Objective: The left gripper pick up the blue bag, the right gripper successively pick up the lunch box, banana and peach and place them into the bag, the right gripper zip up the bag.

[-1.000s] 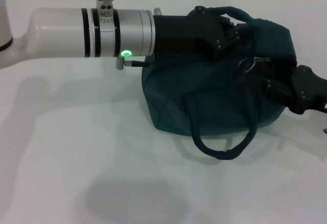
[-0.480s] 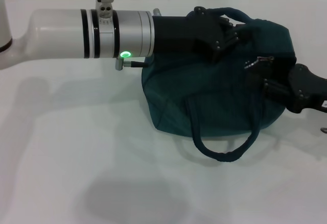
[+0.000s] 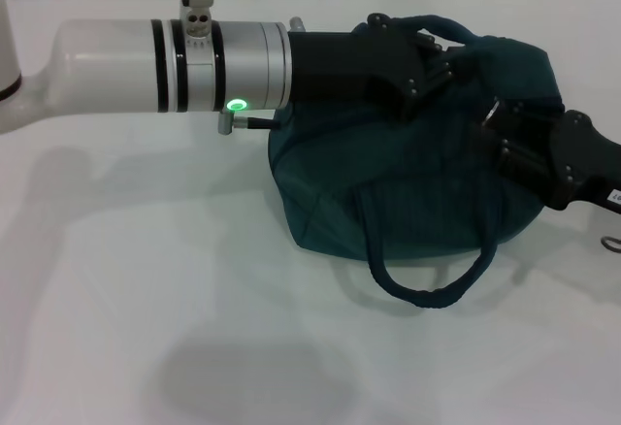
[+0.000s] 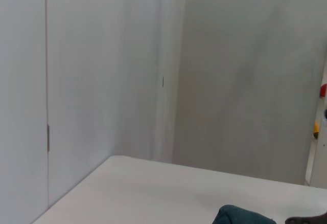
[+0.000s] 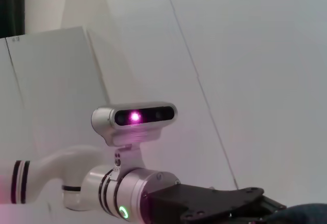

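In the head view, the right gripper (image 3: 500, 124) has moved up and inward against the blue bag (image 3: 417, 187) since a moment ago; whether its fingers are parted cannot be told. The left gripper (image 3: 439, 49) stays closed on the bag's top edge, by the upper handle. The bag sits on the white table (image 3: 146, 309), with a broad bare surface in front and to the left. Its loose handle (image 3: 427, 289) droops forward.

The left wrist view shows a corner of the bag (image 4: 240, 216), the table's far edge and walls.

The right wrist view shows the left arm (image 5: 102, 188) and its wrist camera (image 5: 134, 116).
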### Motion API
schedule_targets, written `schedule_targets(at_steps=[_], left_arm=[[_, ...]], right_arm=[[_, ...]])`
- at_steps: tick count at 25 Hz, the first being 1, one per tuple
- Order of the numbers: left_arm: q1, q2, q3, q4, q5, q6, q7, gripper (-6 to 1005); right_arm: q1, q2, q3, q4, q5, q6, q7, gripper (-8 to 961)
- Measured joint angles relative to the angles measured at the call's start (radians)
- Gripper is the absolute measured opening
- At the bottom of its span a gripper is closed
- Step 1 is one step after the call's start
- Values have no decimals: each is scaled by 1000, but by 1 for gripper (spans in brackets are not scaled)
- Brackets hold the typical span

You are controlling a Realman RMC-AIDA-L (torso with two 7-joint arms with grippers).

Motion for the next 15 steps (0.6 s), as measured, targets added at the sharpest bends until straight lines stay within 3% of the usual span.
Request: schedule_targets(at_steps=[15], left_arm=[[10,0,0,5,-8,1,15,44]], right_arm=[[-37,57,64,6,2,7,-134,215]])
